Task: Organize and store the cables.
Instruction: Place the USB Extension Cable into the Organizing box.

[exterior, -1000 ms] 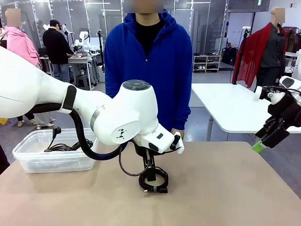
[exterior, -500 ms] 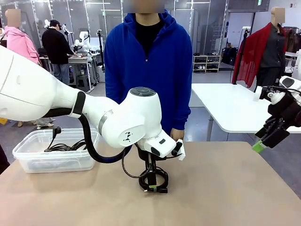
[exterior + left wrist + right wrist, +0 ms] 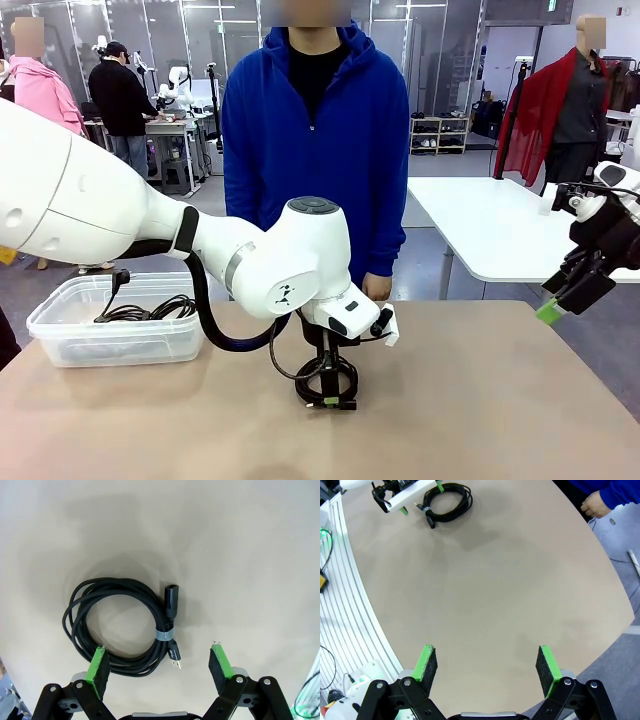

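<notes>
One coiled cable point(image 3: 122, 625): lay mid-table, untouched.
Left gripper point(image 3: 159, 666): had been lowered over it, jaws spread; pickup judged imminent.
Right gripper point(image 3: 485, 666): spread, idle.

Lighting's bright and even everywhere, coming from ceiling strip lights you can see at the top of the front view, so no harsh glare. Soft blurry shadows sit on the table point(image 3: 260, 540) around the coiled cable point(image 3: 120, 625). Both wrist cams bend hard at the edges, everything's reasonably sharp.
</notes>
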